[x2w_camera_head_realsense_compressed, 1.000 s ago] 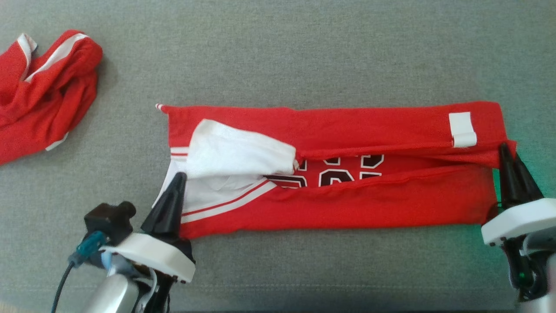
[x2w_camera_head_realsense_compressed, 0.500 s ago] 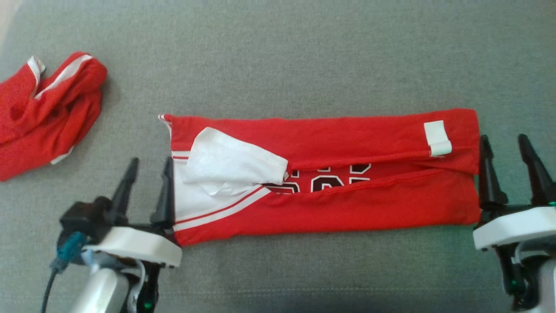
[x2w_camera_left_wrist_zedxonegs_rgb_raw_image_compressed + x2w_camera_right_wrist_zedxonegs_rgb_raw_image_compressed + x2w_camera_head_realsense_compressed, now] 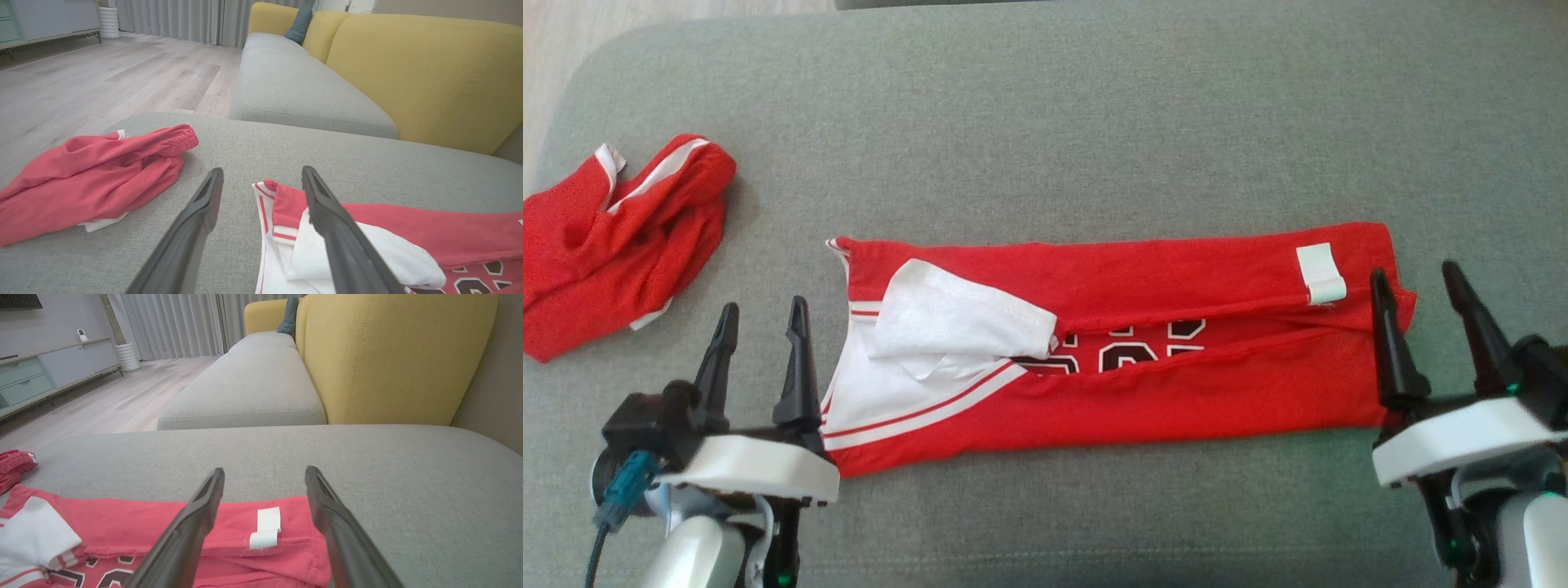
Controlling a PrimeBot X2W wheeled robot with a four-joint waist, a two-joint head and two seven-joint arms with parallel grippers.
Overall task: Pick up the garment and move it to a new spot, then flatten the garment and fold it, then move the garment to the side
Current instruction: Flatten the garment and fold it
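1. Found garment, a red jersey with white trim and dark numerals, lying as a long band across the middle of the grey cushion. Both long edges were turned in, with the numerals showing in the gap between them.
2. Noted a white flap turned out at its left end and a white label near its right end.
3. Recorded left gripper just beside the left end, fingers spread wide and empty. Could not resolve whether the inner finger touched the white hem.
4. Recorded right gripper at the right end, likewise wide and empty, its inner finger overlapping the cloth edge from the head view.
5. Logged a second red garment crumpled well apart to the left.
6. Judged the step in hand as folding: lengthwise fold laid, crosswise fold not yet made.
7. Judged the next move to need a fresh pinch through all layers at one end, then carrying it end over end without letting the turned-in edges slide.
8. Got the whole band and both ends from the head view alone. Got the label's curled lower end and a cabinet from the right wrist view, and the yellow backrest and wood floor from the left.
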